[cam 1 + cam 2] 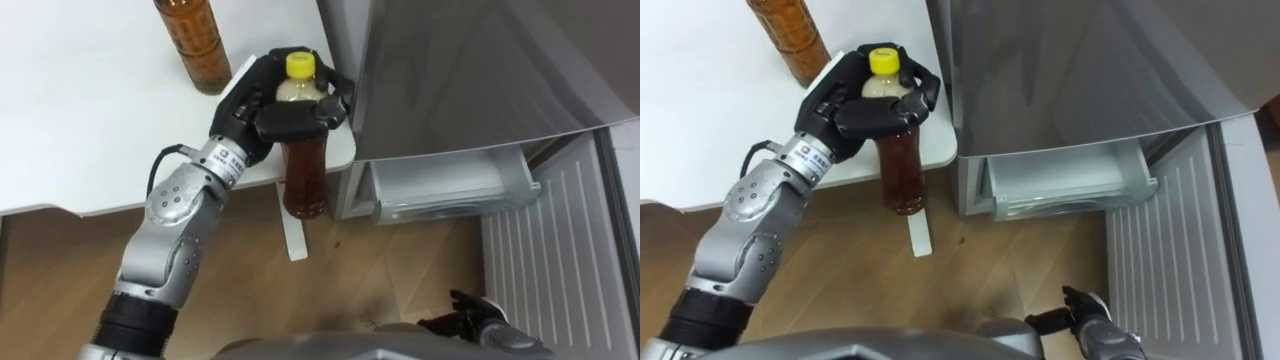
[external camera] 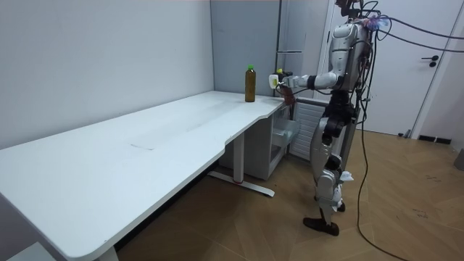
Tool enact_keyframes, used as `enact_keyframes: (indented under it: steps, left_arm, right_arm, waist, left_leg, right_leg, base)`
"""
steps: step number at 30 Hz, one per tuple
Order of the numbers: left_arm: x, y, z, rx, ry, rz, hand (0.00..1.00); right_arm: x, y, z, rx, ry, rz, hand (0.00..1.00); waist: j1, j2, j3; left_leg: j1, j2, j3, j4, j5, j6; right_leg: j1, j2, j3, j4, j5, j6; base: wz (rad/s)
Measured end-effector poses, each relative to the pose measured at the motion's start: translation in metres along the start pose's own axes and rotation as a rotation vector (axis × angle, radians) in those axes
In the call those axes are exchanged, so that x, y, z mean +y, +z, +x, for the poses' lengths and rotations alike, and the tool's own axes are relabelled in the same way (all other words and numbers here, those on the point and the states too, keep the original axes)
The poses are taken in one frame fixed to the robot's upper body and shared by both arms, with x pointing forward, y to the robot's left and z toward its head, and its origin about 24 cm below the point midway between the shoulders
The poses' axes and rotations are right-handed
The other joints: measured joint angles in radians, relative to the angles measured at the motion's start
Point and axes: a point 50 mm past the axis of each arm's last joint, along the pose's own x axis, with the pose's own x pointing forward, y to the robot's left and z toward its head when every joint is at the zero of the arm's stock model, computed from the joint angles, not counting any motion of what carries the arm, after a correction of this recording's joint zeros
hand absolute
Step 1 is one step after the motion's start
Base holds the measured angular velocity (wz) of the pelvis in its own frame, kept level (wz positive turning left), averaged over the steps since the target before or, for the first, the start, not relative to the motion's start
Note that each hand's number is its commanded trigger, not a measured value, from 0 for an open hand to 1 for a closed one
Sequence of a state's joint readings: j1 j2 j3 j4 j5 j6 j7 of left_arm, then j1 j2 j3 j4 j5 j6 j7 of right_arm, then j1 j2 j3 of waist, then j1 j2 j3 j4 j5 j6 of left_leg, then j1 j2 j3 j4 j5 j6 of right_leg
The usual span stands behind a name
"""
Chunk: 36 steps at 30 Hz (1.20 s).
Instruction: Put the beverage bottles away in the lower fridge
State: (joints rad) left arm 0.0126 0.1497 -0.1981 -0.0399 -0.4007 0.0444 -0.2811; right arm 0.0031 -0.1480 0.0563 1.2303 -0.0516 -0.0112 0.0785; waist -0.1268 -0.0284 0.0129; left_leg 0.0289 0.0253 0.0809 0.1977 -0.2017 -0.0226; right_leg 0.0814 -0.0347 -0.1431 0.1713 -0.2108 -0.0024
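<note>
My left hand (image 1: 270, 115) is shut on the neck and shoulder of a yellow-capped bottle of brown drink (image 1: 305, 175). The bottle hangs upright just past the white table's corner (image 1: 335, 150), over the floor and close to the grey fridge (image 1: 470, 70). A second bottle of brown drink (image 1: 195, 40) stands on the table behind the hand; in the room view this green-capped bottle (image 2: 250, 83) stands near the table's end. The lower fridge compartment stands open, showing a pale drawer (image 1: 450, 190). My right hand (image 1: 475, 315) hangs low at the bottom right, fingers relaxed and holding nothing.
The open lower door (image 1: 560, 250), ribbed and white inside, swings out to the right of the drawer. The table's white leg foot (image 1: 293, 235) rests on the wooden floor below the held bottle. I stand at the table's end, facing the fridge.
</note>
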Motion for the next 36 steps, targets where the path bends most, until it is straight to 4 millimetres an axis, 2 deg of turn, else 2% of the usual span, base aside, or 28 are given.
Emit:
enact_keyframes:
  steps: [4,9,13,17,24,30,36]
  left_arm:
    - [-0.004,0.0,0.001,-0.012,-0.026,-0.027,1.0]
    - [-0.007,0.007,0.0,-0.06,-0.056,-0.113,1.0]
    - [-0.007,0.011,-0.003,-0.076,-0.073,-0.093,1.0]
    - [-0.007,0.004,-0.01,-0.049,-0.073,-0.105,1.0]
    - [-0.008,-0.001,-0.014,-0.028,-0.092,-0.106,1.0]
    - [-0.022,-0.009,-0.013,-0.002,-0.141,-0.139,1.0]
    - [-0.023,-0.015,-0.02,0.012,-0.161,-0.2,1.0]
  right_arm:
    - [0.003,0.018,0.001,-0.063,0.02,-0.029,0.0]
    - [0.016,0.065,-0.004,-0.256,0.086,-0.075,0.0]
    - [0.029,0.09,-0.013,-0.382,0.141,-0.152,0.0]
    - [0.038,0.102,-0.021,-0.452,0.182,-0.193,0.0]
    - [0.054,0.128,-0.037,-0.585,0.266,-0.244,0.0]
    - [0.073,0.134,-0.045,-0.623,0.397,-0.278,0.0]
    - [0.077,0.149,-0.061,-0.707,0.491,-0.357,0.0]
  waist:
    - [0.027,0.004,-0.0023]
    - [0.069,0.003,-0.003]
    - [0.088,0.002,-0.0049]
    - [0.101,0.002,-0.0052]
    - [0.104,0.0,-0.0033]
    - [0.104,0.002,-0.0001]
    - [0.105,0.002,0.0015]
  left_leg:
    - [-0.003,0.001,-0.001,0.0,0.0,0.0]
    - [-0.001,0.002,-0.003,0.0,0.0,0.0]
    - [0.0,0.002,-0.004,0.002,0.0,0.0]
    - [0.002,0.002,-0.008,0.001,0.0,0.0]
    - [0.001,0.0,-0.019,0.002,0.0,0.0]
    - [-0.021,0.0,-0.027,0.014,0.0,0.0]
    - [-0.018,-0.001,-0.027,0.015,0.0,0.0]
  right_leg:
    - [-0.014,0.0,0.005,0.005,0.0,0.0]
    - [-0.014,0.001,0.007,0.014,0.0,0.0]
    - [-0.011,0.001,0.0,0.014,0.0,0.0]
    - [-0.007,0.0,0.001,0.015,0.0,0.0]
    - [0.0,0.0,-0.009,0.014,0.0,0.0]
    - [-0.011,-0.002,-0.023,0.015,0.0,0.0]
    - [-0.007,-0.003,-0.024,0.016,0.0,0.0]
  base:
    - [-0.06]
    - [-0.01]
    - [0.05]
    - [0.0]
    - [0.05]
    - [0.05]
    - [0.0]
